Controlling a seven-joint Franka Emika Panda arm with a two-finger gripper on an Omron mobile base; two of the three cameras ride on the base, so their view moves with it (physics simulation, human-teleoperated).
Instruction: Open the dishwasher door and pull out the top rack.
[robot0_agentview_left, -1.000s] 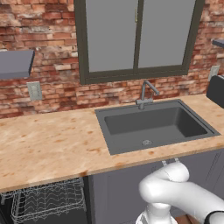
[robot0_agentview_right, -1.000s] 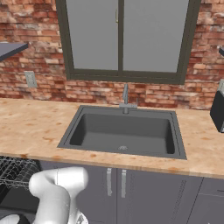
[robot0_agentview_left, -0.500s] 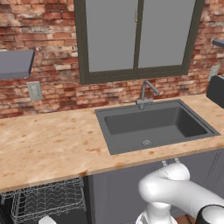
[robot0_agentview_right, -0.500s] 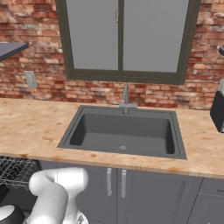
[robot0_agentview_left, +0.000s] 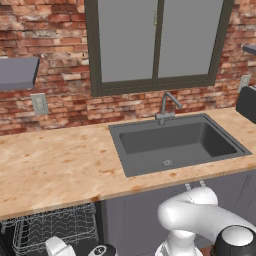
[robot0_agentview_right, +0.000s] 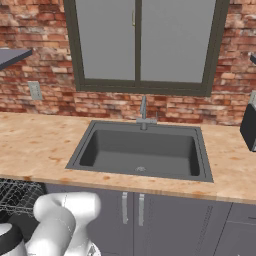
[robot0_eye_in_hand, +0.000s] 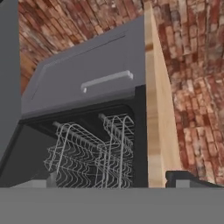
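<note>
Left base view: the top rack is projecting beneath the wooden countertop. Right base view: its wire edge is showing by the arm. Hand view: the rack is filling the open cavity — standing still; the gripper's state is unclear — next, checking its hold.

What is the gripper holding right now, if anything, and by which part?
Cannot be told. In the hand view the top rack lies ahead in the open dishwasher, but the fingers are barely visible, so no hold on it shows.
</note>
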